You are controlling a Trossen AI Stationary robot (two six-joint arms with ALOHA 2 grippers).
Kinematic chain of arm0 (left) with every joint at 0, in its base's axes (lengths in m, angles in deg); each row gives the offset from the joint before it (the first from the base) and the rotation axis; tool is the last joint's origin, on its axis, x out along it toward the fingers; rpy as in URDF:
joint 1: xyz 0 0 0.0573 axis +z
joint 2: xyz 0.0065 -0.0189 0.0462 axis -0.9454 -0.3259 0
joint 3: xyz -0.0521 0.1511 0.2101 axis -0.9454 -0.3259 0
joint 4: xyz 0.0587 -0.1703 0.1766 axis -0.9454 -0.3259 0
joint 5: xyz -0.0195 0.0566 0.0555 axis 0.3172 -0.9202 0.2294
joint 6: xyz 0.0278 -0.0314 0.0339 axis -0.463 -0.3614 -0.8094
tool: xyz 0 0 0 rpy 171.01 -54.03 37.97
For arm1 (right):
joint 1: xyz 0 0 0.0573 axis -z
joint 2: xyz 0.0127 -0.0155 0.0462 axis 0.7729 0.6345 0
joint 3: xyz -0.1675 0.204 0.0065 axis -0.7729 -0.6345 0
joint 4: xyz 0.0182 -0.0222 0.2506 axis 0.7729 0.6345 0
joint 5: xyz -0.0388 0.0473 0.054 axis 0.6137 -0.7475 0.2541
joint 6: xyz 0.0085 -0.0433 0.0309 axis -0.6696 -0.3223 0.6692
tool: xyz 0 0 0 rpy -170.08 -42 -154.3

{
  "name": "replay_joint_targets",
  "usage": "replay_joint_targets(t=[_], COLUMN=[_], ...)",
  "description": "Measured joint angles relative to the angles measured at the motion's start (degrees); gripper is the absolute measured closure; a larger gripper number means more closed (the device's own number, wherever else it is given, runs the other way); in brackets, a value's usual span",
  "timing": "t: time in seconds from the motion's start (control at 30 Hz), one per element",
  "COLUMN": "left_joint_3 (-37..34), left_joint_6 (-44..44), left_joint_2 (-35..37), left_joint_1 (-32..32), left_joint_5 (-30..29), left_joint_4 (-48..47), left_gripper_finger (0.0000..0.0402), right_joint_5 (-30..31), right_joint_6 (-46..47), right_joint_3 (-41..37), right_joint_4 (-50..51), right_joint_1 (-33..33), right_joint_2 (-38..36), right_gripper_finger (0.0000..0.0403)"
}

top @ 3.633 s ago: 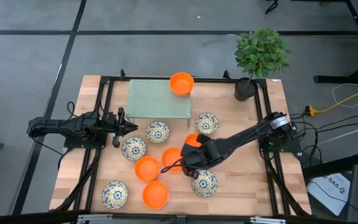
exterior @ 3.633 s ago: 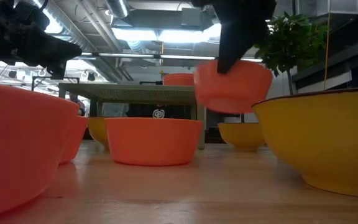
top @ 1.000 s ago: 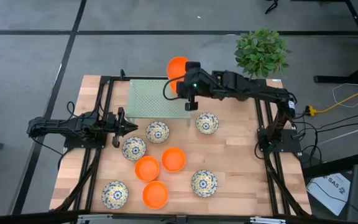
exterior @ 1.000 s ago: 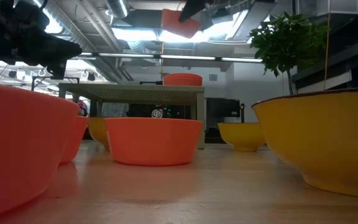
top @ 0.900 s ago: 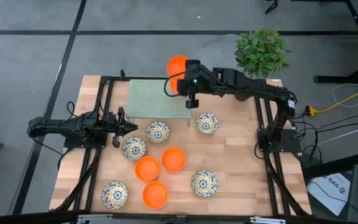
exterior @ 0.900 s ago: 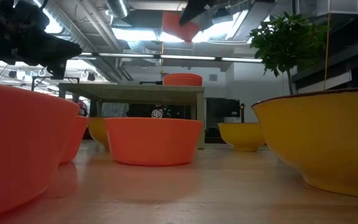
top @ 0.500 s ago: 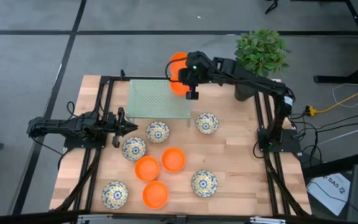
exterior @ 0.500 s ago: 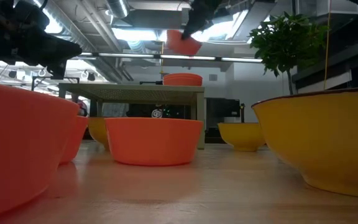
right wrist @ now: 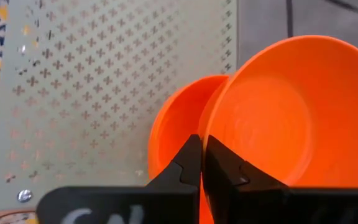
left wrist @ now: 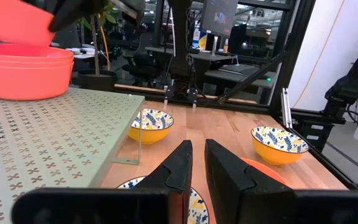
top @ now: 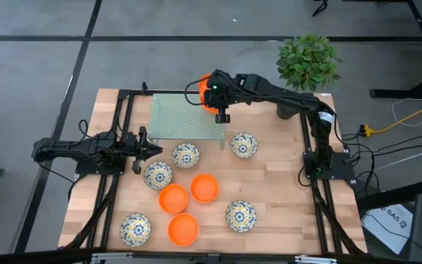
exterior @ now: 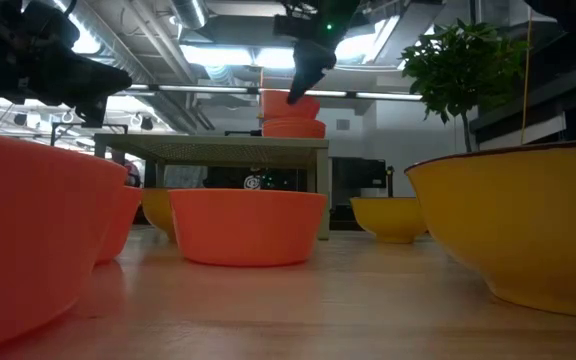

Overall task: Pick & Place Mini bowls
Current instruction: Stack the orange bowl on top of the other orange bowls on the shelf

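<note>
Waiting at the left edge of the table, the left gripper [top: 139,149] is empty, its fingers drawn nearly together with a narrow gap between them, pointing across the boards toward the floral bowls [top: 185,155]; these are glazed white inside with blue-and-yellow flowers and yellow outside, round and shallow, and lie scattered over the pale wooden tabletop [top: 277,183]; among them three loose orange bowls [top: 204,188], smooth matte plastic, sit near the table's middle and front edge; behind them stands a raised green shelf [top: 174,117], a flat perforated metal sheet on thin legs; at its far right corner the right gripper [top: 217,96] pinches the rim of a plain orange bowl [right wrist: 291,118], fingers pressed together on the thin wall; that bowl is tilted, and just below it an orange bowl on the shelf [right wrist: 182,140] rests upright, mouth up; the held bowl overlaps it but sits offset toward the shelf's edge, so I judge nesting calls for levelling the bowl, centring it over the lower one and easing it down; a crooked release could tip it off the corner; the right arm is plainly the nearer one; a potted plant [top: 308,62] stands just beyond at the right corner.
</note>
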Motion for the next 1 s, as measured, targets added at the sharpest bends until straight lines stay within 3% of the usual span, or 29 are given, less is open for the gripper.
replay_joint_targets(t=[0.27, 0.7, 1.0], left_joint_3=[0.0, 0.0, 0.0], left_joint_6=[0.0, 0.0, 0.0], left_joint_2=[0.0, 0.0, 0.0], left_joint_1=[0.0, -0.02, 0.0], left_joint_5=[0.01, 0.0, -0.01], left_joint_4=[0.0, 0.0, 0.0], left_gripper_finger=[0.0363, 0.0363, 0.0363], right_joint_5=[-4.08, -4.85, -4.94], right_joint_6=[3.23, 7.07, 7.82], right_joint_3=[0.0, 0.0, 0.0], right_joint_4=[1.54, 1.95, 1.95], right_joint_1=[1.06, 1.56, 1.75], right_joint_2=[0.77, 0.77, 0.77], right_gripper_finger=[0.0391, 0.0389, 0.0343])
